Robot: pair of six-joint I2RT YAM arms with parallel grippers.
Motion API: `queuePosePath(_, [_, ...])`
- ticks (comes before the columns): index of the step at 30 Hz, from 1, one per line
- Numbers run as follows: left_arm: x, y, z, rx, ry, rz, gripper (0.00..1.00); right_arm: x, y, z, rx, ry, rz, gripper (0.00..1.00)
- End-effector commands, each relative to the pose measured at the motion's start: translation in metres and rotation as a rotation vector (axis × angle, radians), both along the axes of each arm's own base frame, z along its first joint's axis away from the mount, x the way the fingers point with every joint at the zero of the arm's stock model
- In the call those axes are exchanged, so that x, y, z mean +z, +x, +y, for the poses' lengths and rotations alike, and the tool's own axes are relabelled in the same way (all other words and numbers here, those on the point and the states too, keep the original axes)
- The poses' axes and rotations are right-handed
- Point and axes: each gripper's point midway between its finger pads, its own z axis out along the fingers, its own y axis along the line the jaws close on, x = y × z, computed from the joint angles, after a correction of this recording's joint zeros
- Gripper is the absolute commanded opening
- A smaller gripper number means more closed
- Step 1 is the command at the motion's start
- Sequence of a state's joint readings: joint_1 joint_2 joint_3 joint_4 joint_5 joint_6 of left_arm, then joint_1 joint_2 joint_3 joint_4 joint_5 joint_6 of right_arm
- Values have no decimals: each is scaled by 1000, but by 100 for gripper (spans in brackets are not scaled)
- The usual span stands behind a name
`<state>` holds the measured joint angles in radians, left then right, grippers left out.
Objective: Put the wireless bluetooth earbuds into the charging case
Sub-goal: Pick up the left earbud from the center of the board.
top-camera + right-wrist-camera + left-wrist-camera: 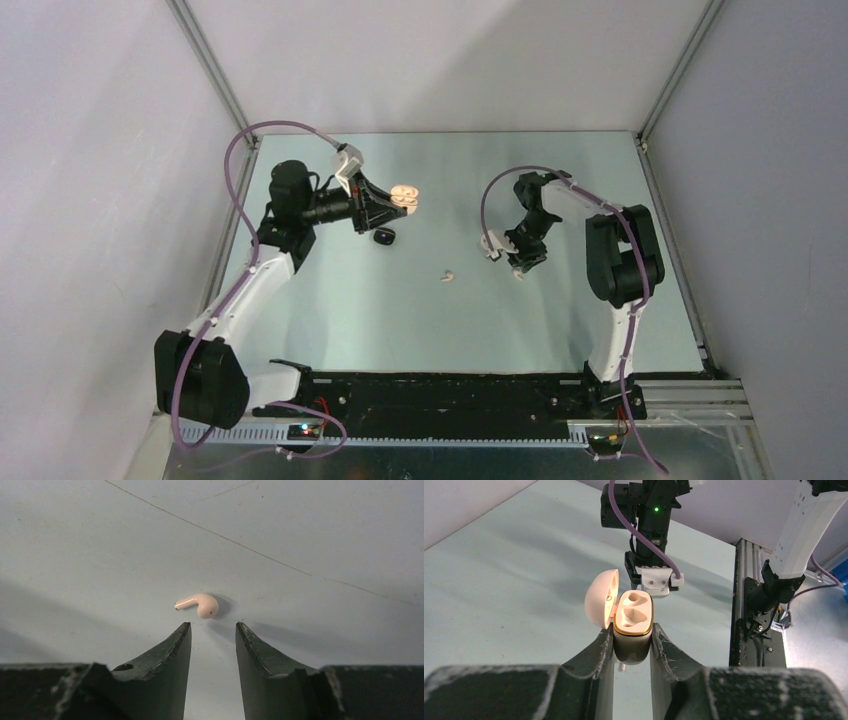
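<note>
My left gripper (633,636) is shut on the open cream-white charging case (633,622) and holds it above the table, lid hinged to the left. Both sockets look empty. The case also shows in the top view (405,197). One cream earbud (199,605) lies on the table just beyond the tips of my right gripper (213,626), which is open and empty. In the top view this earbud (519,274) lies at the right gripper (515,263). A second cream earbud (449,274) lies mid-table between the arms.
A small black pebble-like item (385,237) lies on the table below the left gripper. The right arm's wrist (654,577) points mostly down at the table. Grey walls and frame posts close in the table.
</note>
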<state>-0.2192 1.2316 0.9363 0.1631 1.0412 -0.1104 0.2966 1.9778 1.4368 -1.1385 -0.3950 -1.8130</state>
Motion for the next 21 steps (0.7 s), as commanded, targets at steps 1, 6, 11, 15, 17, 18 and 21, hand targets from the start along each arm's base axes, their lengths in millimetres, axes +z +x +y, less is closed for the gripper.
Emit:
queuePosePath(1, [15,-2,5,24,-19,-47,0,1,0,3,69,-16,1,42])
queuePosePath(6, [14,0,6,34,-19,-46,0,-3,-5,7,78,-13,16,41])
queuePosePath(11, [12,2,7,38,-17,-37,0,-6,-6,10,88,-22,21,40])
queuePosePath(15, [12,2,8,41,-17,-35,0,-9,-5,9,88,-29,22,38])
queuePosePath(17, [12,2,8,42,-17,-36,0,-10,-5,9,86,-28,23,36])
queuePosePath(18, [12,2,7,42,-18,-37,0,-10,-5,9,87,-28,24,36])
queuePosePath(21, [11,3,8,47,-17,-35,0,-11,-7,9,88,-28,27,34])
